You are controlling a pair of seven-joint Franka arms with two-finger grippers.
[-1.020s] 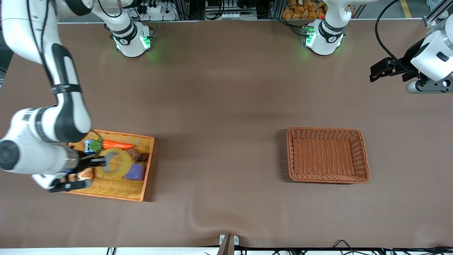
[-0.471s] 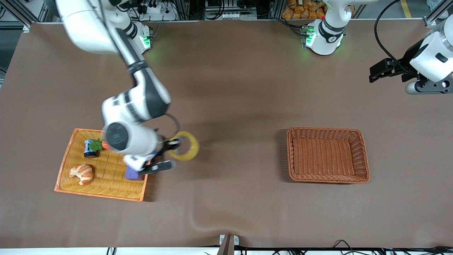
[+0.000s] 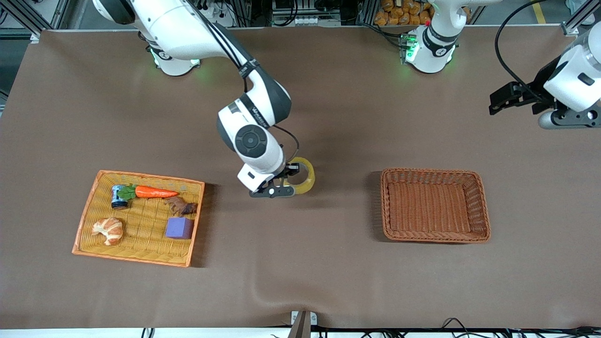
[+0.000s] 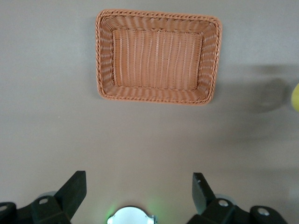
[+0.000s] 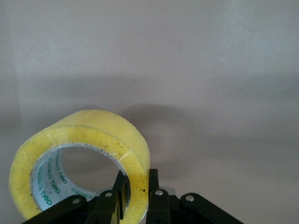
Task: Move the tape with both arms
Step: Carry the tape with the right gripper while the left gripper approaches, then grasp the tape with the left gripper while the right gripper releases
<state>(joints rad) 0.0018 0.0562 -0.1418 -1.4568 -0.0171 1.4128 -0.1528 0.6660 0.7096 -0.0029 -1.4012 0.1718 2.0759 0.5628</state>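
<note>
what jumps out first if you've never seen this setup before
The right gripper stands out first, hanging over the bare middle of the table with its fingers pinched on the wall of a yellow roll of tape. Toward the right arm's end sits a yellow tray holding a carrot, a croissant and a purple cube. Toward the left arm's end lies a brown basket with nothing in it, and the left gripper waits open above the table.

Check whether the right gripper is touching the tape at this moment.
Touching. The right wrist view shows the right gripper with its fingers pinching the wall of the tape, one inside the ring, one outside.
</note>
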